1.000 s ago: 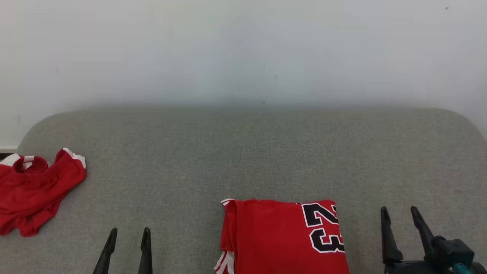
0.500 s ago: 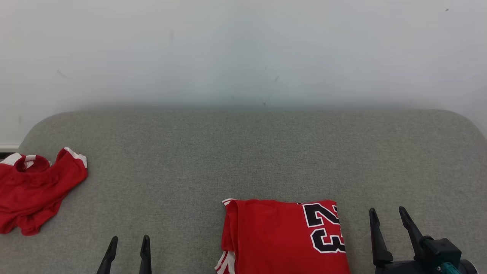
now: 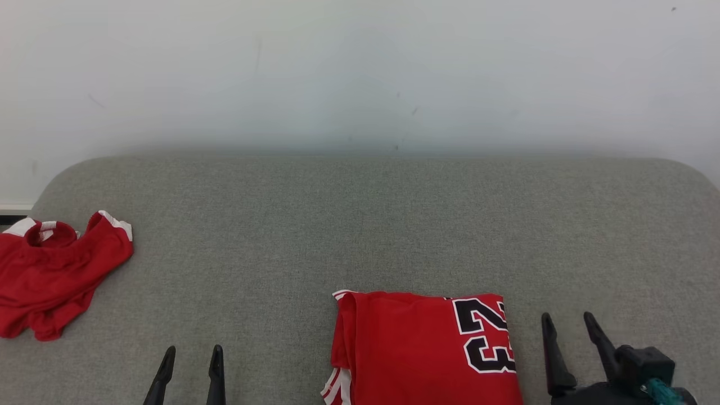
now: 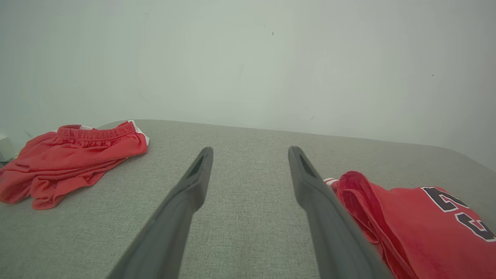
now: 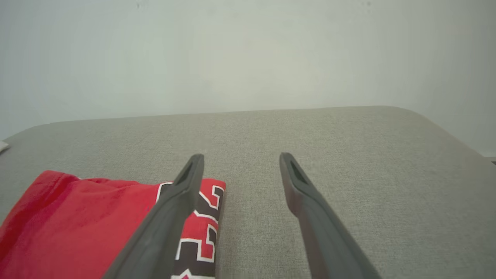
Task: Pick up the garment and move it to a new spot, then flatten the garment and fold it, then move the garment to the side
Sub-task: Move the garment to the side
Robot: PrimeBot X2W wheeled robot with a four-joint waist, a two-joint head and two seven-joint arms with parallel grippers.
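1. My left gripper [image 3: 193, 351] sits at the lower left of the head view. Its two dark fingers [image 4: 182, 209] point forward, nearly parallel, and are cut off by the bottom edge.
2. Its jaws stand wide apart, with nothing between them.
3. My right gripper [image 3: 567, 318] sits at the lower right of the head view, and both its prongs lean slightly to my left.
4. Its jaws are spread just as wide and grip nothing.
5. Behind the right gripper shows my dark wrist housing [image 3: 641, 364], with a teal part at its lower edge.

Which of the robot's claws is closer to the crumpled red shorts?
Left. The left gripper sits right of the red shorts; the right gripper is farther right, beyond the folded jersey.
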